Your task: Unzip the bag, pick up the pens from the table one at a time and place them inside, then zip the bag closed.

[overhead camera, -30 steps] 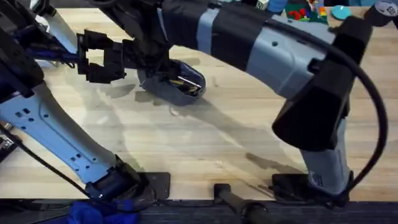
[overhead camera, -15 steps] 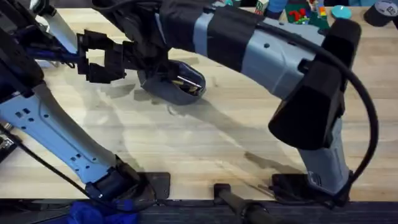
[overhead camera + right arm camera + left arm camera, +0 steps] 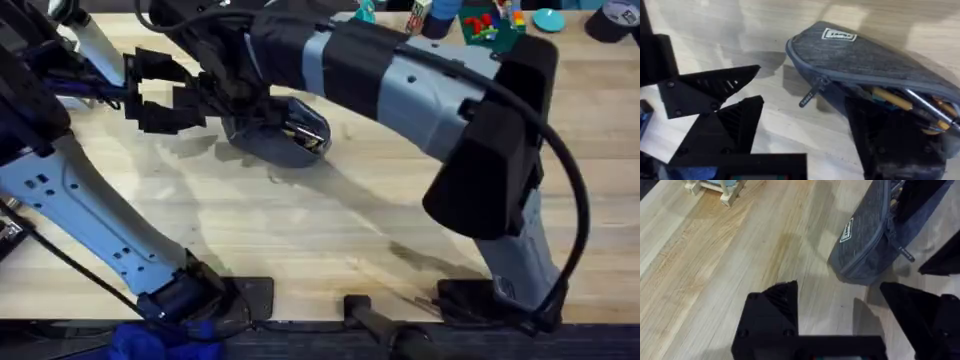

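My right claw hangs just over the bag, fingers spread wide apart with nothing between them, one finger low in front of the bag's open mouth. The bag carries a small white-edged label on its grey-blue side; the writing on it is too small for me to read. The zipper pull tab dangles off the closed end of the zip, pointing down toward the tabletop. Past the pull the zip gapes, and inside I see pens lying along the bag's length, a yellow-orange one beside a silver one.

My left claw is also spread open and empty, low over the tabletop, with the bag's rounded end just beyond its fingertips, apart from them. The same label shows there.

From overhead, the bag lies on the far left-of-centre tabletop, its long axis running left to right, open end to the right, my left claw just to its left.
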Action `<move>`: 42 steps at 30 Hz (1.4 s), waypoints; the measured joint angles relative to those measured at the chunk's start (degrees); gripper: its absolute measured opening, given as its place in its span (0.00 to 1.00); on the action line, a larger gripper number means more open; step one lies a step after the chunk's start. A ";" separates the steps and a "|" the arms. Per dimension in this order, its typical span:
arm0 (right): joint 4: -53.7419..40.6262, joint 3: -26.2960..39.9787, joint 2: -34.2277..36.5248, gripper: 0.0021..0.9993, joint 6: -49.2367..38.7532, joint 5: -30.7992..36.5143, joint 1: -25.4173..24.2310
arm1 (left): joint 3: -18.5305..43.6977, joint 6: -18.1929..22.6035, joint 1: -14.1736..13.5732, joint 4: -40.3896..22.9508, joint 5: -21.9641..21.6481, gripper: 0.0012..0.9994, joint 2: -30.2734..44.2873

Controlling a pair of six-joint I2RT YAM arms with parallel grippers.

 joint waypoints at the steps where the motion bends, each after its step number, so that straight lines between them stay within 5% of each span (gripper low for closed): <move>1: -0.01 0.00 0.06 0.97 -0.17 0.38 0.04 | 0.00 -0.02 0.00 0.00 0.02 0.99 -0.01; 14: 0.02 0.11 0.53 0.93 -0.22 3.81 0.11 | 0.00 -0.02 0.00 0.00 0.01 0.99 -0.01; 31: -0.22 0.11 1.68 0.61 -0.46 4.63 0.11 | 0.00 -0.02 0.00 0.00 0.01 0.99 -0.02; 42: -0.24 0.11 1.68 0.51 -0.69 5.03 0.09 | 0.00 -0.02 0.00 0.00 0.00 0.99 -0.02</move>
